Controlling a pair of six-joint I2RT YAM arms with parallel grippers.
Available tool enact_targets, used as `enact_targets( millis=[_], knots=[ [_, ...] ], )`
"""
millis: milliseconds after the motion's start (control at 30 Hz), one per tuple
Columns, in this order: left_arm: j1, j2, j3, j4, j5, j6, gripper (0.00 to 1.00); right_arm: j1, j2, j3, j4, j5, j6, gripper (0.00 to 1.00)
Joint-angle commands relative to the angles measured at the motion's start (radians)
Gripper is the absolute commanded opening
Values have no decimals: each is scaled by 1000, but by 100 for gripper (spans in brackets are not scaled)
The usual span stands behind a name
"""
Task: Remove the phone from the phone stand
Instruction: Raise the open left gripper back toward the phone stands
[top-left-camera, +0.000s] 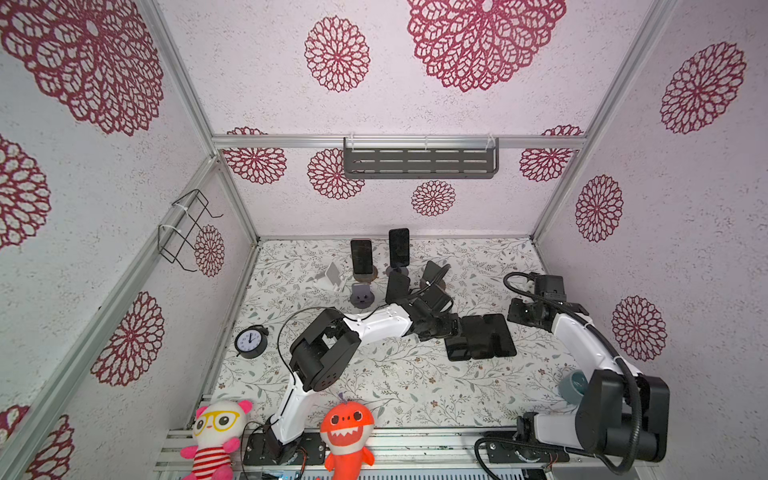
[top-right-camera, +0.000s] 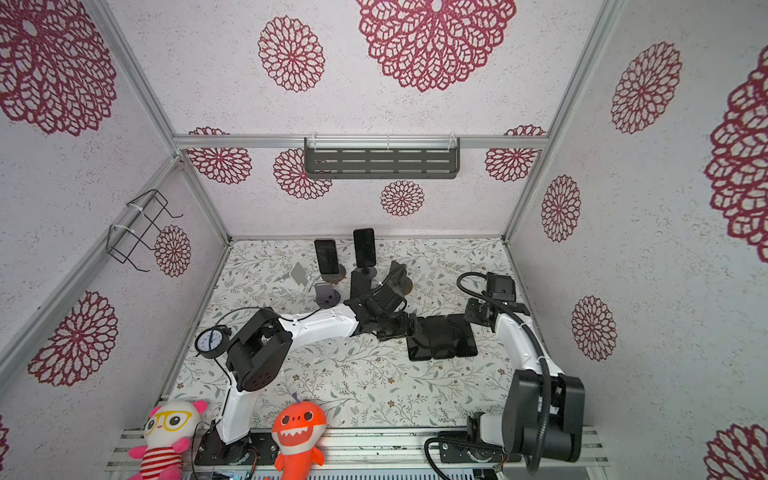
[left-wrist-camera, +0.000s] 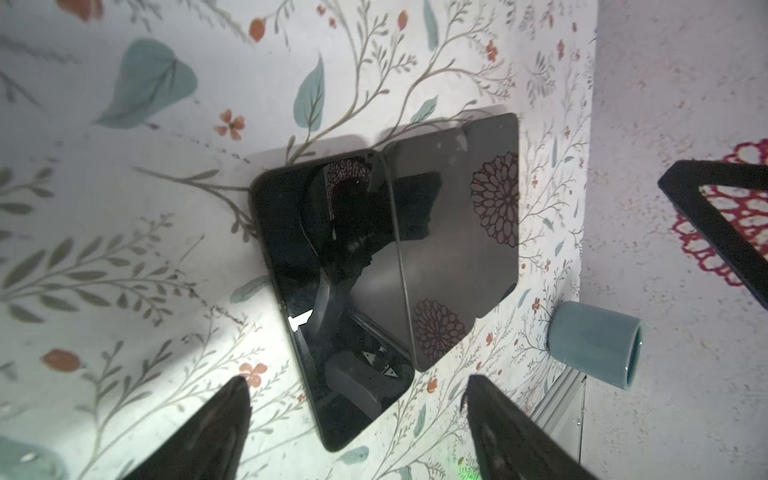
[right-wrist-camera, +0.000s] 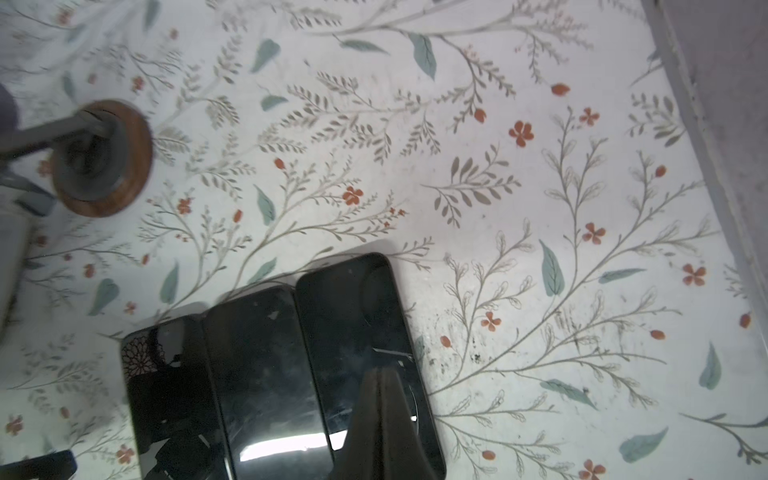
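Left wrist view shows our left end effector (left-wrist-camera: 355, 380) spread wide, we judge to leave the phones (left-wrist-camera: 395, 249) lying flat on the table (left-wrist-camera: 124, 199); right end effector (right-wrist-camera: 379, 372) pinched together.

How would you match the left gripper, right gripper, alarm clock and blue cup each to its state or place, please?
Things: 1 left gripper; 2 right gripper; 3 alarm clock; 4 blue cup.
States or places: A shut; B near the left edge of the table; C open, holding nothing; D near the table's right edge.
Pairs: 1-C; 2-A; 3-B; 4-D.
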Motion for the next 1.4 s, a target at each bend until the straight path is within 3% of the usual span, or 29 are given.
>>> enact_targets(
  millis=[0,133,300,567,800,900,1100,1367],
  knots=[
    [-10,-74,1,-3,-35,81,88,2,-105,10,14,-85,-23,5],
    [-10,-169,-24,2,-81,128,89,20,-177,23,19,-133,-23,13],
    [-1,-300,-135,97,-151,157,88,80,-255,52,16,-89,-6,23],
    [62,-551,-269,76,-297,238,91,322,-247,126,-2,-23,-6,28],
    [261,-800,-515,101,-282,259,96,519,-148,176,57,-2,-13,40],
    [309,-885,-600,110,-286,303,100,557,-80,200,88,-53,-29,48],
    [337,-1024,-734,122,-286,377,97,626,76,275,139,-130,-95,61],
    [349,-1139,-837,99,-274,387,97,645,273,397,144,-190,-108,59]
  ],
)
